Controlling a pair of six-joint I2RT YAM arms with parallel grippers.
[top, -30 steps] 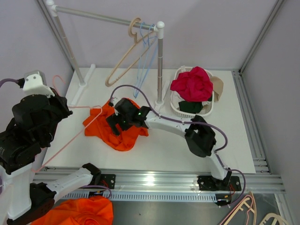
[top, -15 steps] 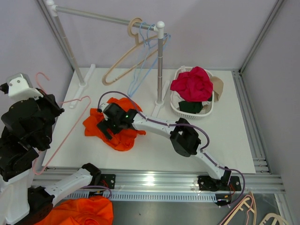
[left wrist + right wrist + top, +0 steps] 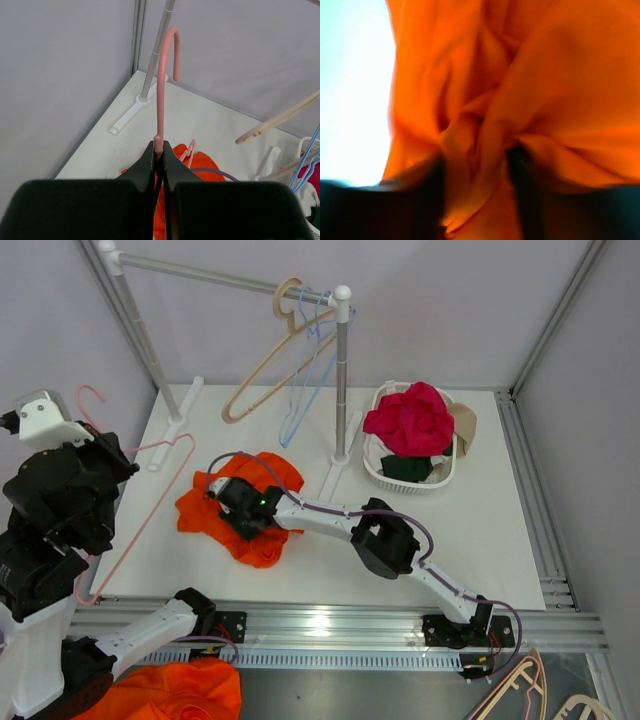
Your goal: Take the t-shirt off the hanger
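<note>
The orange t-shirt [image 3: 195, 515] lies crumpled on the white table. The pink hanger [image 3: 137, 524] hangs tilted off the shirt's left side, and only its right corner is still close to the cloth. My left gripper [image 3: 118, 458] is shut on the hanger's neck just below the hook [image 3: 161, 90], with the t-shirt [image 3: 200, 162] on the table below it. My right gripper [image 3: 240, 510] presses down into the middle of the shirt. In the blurred right wrist view its fingers [image 3: 520, 170] pinch a raised fold of the orange cloth [image 3: 560, 75].
A clothes rack [image 3: 341, 370] at the back carries a wooden hanger [image 3: 270, 365] and blue hangers [image 3: 305, 390]. A white basket [image 3: 440, 475] with red and dark garments stands at the right. Another orange garment [image 3: 170, 690] lies below the table's near edge.
My right gripper came down onto the shirt and closed from wide open onto a fold. My left arm drew the pink hanger to the left.
</note>
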